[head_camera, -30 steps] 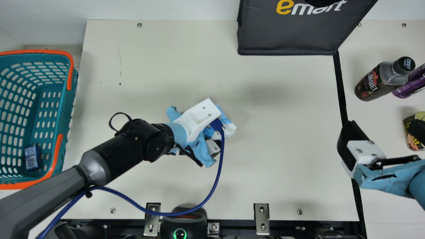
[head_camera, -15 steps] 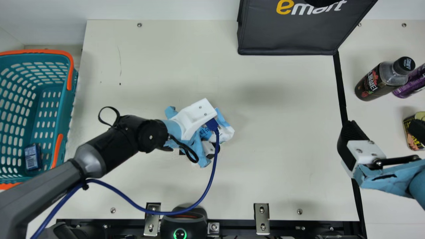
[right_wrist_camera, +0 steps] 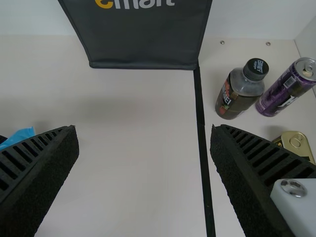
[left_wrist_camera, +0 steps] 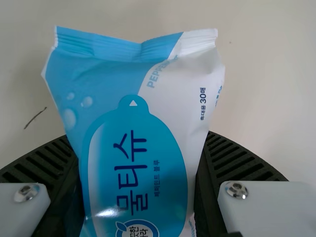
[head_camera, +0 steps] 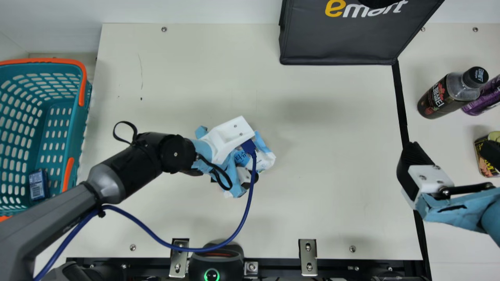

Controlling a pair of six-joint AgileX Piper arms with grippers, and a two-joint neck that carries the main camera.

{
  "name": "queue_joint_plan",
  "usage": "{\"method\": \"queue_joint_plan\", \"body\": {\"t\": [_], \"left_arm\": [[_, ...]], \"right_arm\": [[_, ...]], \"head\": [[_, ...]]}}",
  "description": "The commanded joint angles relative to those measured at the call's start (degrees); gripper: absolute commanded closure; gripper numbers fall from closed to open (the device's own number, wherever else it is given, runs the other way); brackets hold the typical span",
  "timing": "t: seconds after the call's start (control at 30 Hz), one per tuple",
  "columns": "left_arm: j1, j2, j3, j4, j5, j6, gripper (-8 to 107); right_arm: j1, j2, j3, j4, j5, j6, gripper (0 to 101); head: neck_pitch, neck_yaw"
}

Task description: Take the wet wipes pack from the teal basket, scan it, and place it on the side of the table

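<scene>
In the main view my left gripper (head_camera: pixel 226 138) is over the middle of the table, its white housing covering part of the blue-and-white wet wipes pack (head_camera: pixel 265 159). The left wrist view has the wet wipes pack (left_wrist_camera: pixel 136 148) face up toward the camera, squeezed between both ribbed fingers of my left gripper (left_wrist_camera: pixel 138 140). The teal basket (head_camera: pixel 74 128) stands at the far left. At the right edge my right gripper (head_camera: pixel 449 150) is open; in the right wrist view this right gripper (right_wrist_camera: pixel 144 131) has nothing between its spread fingers.
A small blue packet (head_camera: pixel 38 184) lies in the basket. The black scanner (head_camera: pixel 212 263) sits at the near edge. A dark bag (head_camera: pixel 340 43) stands at the back. Right of the black strip are a bottle (head_camera: pixel 445 95), a purple can (head_camera: pixel 482 97) and a tin (head_camera: pixel 484 156).
My left gripper has shifted slightly left with the pack, and its forearm has swung a little up and left in the main view. The right arm has stayed still.
</scene>
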Motion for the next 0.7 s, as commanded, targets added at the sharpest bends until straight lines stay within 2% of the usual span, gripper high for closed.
{"method": "queue_joint_plan", "body": {"t": [0.0,0.37,0.67], "left_arm": [[-0.29,-0.06,0.07,1.84,-0.79,-0.74,107],[-1.94,-0.27,0.19,13.02,-4.8,-6.23,107],[-3.39,-0.01,0.4,19.79,-5.71,-9.81,107]], "right_arm": [[0.0,0.0,0.0,0.0,0.0,0.0,6],[0.0,0.0,0.0,0.0,0.0,0.0,6],[0.0,0.0,0.0,0.0,0.0,0.0,6]], "head": [[-1.66,0.09],[-1.66,0.09],[-1.66,0.09]]}}
